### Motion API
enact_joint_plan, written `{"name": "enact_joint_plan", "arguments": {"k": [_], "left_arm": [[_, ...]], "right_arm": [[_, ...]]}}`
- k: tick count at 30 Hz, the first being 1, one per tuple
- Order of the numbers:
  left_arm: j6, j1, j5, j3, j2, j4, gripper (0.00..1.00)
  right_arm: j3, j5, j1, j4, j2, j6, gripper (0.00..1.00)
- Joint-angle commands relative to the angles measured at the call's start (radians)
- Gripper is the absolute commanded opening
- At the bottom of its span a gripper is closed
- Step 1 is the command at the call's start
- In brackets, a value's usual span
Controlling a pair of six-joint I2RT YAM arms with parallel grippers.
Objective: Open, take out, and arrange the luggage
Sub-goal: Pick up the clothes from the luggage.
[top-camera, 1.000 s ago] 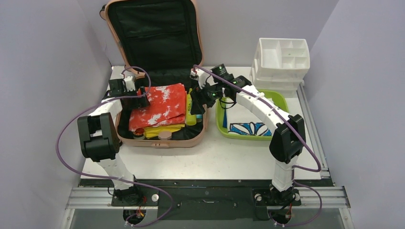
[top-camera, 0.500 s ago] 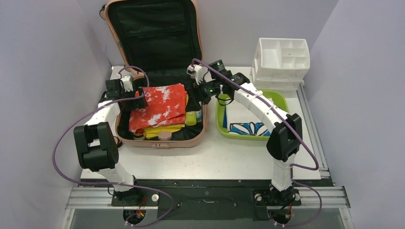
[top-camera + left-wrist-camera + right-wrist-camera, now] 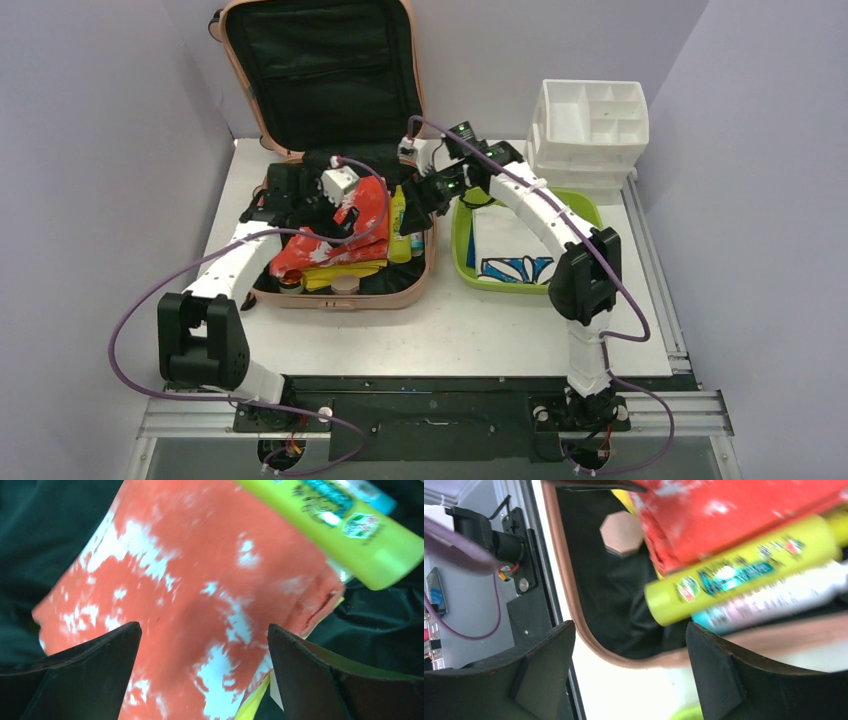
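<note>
The salmon-pink luggage (image 3: 340,296) lies open on the table with its black-lined lid (image 3: 320,70) standing upright at the back. Inside lie a red-and-white cloth (image 3: 305,250), a yellow bottle (image 3: 399,215) and a pink-capped jar (image 3: 345,284). My left gripper (image 3: 352,203) is open just above the cloth (image 3: 200,580), which fills the gap between its fingers; the yellow bottle (image 3: 360,545) is beyond it. My right gripper (image 3: 420,195) is open and empty over the luggage's right rim (image 3: 574,615), next to the yellow bottle (image 3: 734,580) and a blue-and-white bottle (image 3: 774,600).
A lime-green tray (image 3: 460,265) holding a blue-and-white flowered cloth (image 3: 520,268) sits right of the luggage. A white compartmented organizer (image 3: 590,125) stands behind the tray. A yellow folded item (image 3: 335,274) lies under the red cloth. Grey walls close in both sides.
My left gripper has swung right from the luggage's left edge to above the red cloth, which still lies flat. My right gripper has stayed near the yellow bottle.
</note>
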Motion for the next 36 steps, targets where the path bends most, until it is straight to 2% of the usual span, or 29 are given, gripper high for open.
{"name": "enact_joint_plan", "arguments": {"k": [1, 4, 10, 15, 20, 26, 27, 32, 36], "left_arm": [[0.290, -0.090, 0.021, 0.020, -0.021, -0.040, 0.96], [0.381, -0.150, -0.005, -0.007, -0.002, -0.062, 0.96], [0.506, -0.169, 0.019, -0.068, 0.053, -0.041, 0.96], [0.488, -0.177, 0.065, -0.076, 0.097, -0.012, 0.96], [0.465, -0.211, 0.032, -0.105, 0.131, 0.064, 0.96], [0.404, -0.244, -0.083, -0.149, 0.155, 0.212, 0.99], [0.400, -0.247, -0.104, -0.151, 0.157, 0.223, 0.98], [0.356, -0.243, -0.136, -0.136, 0.153, 0.234, 0.66], [0.324, -0.213, -0.106, -0.112, 0.131, 0.205, 0.55]], "right_arm": [[0.086, -0.078, -0.120, -0.219, -0.048, -0.221, 0.77], [0.082, -0.087, -0.201, -0.287, -0.071, -0.289, 0.77], [0.031, -0.126, -0.330, -0.305, -0.089, -0.307, 0.77], [0.018, -0.118, -0.374, -0.310, -0.075, -0.306, 0.77], [0.029, -0.113, -0.379, -0.312, -0.058, -0.303, 0.77], [0.046, -0.118, -0.384, -0.308, -0.045, -0.291, 0.77], [0.045, -0.120, -0.383, -0.307, -0.041, -0.288, 0.77], [0.047, -0.143, -0.382, -0.312, -0.030, -0.277, 0.77], [0.058, -0.144, -0.365, -0.316, -0.027, -0.272, 0.77]]}}
